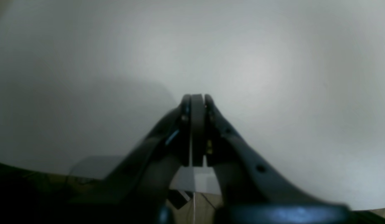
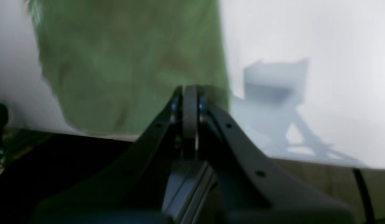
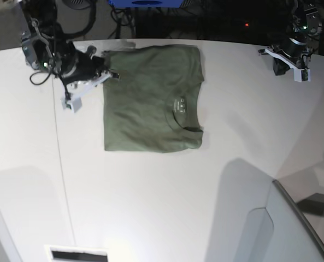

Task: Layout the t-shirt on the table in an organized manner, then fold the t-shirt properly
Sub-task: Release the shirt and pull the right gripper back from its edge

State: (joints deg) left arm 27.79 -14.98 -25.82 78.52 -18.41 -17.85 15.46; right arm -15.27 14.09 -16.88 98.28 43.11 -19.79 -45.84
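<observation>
Right claw: jaws pressed together, nothing between them; moving fast over the upper-left corner of the t-shirt, contact with the cloth not determinable through the blur. Left claw: likewise closed and empty, above bare bench, no cloth in its own view.

In the base view, right claw at the upper-left corner of the t-shirt; left claw well apart from the garment, near the far edge of the bench.

T-shirt lying folded into a compact rectangle left of bench centre, collar and inner label showing on its right side, edges mostly straight, lower-right corner slightly rounded.

Judged stage: folding largely complete; remaining work likely tidying or a final fold.

Recommended practice for the step in hand:
- Open right claw before any descent; pinch all layers at the corner, not the top one only.
- Keep any lift low and draw straight, to avoid skewing the stack.
- Bring left claw across to hold the opposite edge before pulling.
- Release only with cloth flat on bench.

Risk: single-layer pinch peeling the fold open.
</observation>
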